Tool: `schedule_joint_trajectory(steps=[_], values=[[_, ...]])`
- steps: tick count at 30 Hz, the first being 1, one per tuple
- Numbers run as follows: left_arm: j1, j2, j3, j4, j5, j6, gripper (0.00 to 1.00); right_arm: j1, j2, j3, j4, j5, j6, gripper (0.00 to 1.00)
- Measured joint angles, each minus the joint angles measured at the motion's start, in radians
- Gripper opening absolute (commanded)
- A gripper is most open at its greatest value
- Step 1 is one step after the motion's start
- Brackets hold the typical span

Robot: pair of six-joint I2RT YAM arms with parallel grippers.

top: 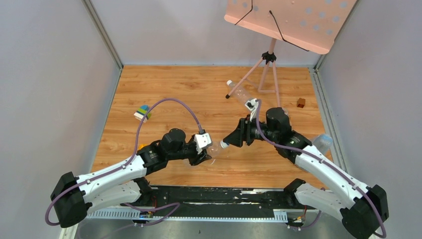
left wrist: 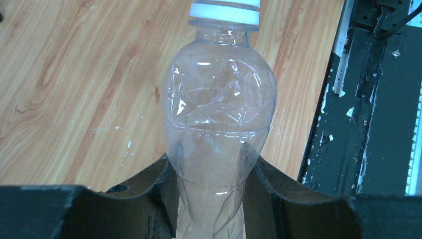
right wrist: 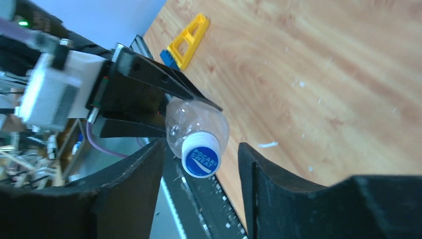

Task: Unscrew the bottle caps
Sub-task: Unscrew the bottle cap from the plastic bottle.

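One bottle sits clamped in the left gripper over the bench, cap still on. The right gripper brackets that cap, jaws apart, not touching. Nothing looks unscrewed yet.

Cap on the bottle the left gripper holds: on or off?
On. The cap sits on the neck of the bottle; the right gripper stands open around it, gaps on either side.

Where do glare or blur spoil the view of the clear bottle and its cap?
Left wrist: small white glints on the crumpled bottle, and the cap is cut by the top edge. Right wrist: the cap print is sharp and readable; the camera's own jaws are dark, without detail. Top external: even light, but the bottle is small and faint.
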Motion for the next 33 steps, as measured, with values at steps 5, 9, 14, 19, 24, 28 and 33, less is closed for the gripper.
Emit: schedule_joint_trajectory(steps=[5, 9, 14, 19, 24, 28, 33], values=[[0.0, 0.0, 0.0, -0.003, -0.011, 0.0, 0.03, 0.0, 0.074, 0.001, -0.066, -0.034, 0.07, 0.51], [0.0, -0.002, 0.0, -0.008, -0.013, 0.0, 0.03, 0.0, 0.088, 0.005, -0.079, -0.056, 0.092, 0.38], [0.002, -0.004, 0.0, -0.01, -0.017, 0.0, 0.03, 0.0, 0.108, 0.018, -0.065, -0.086, 0.101, 0.02], [0.003, -0.01, 0.0, -0.012, -0.019, 0.0, 0.03, -0.009, 0.113, 0.005, -0.02, -0.145, 0.016, 0.0], [0.0, -0.023, -0.001, -0.014, 0.008, 0.001, 0.04, -0.01, 0.021, -0.104, 0.138, -0.242, -0.226, 0.07], [-0.014, -0.031, -0.001, -0.013, 0.059, 0.011, 0.04, -0.01, -0.09, -0.229, 0.298, -0.352, -0.492, 0.13], [-0.017, -0.031, -0.002, 0.0, 0.077, 0.03, 0.04, -0.006, -0.137, -0.282, 0.386, -0.386, -0.637, 0.47]])
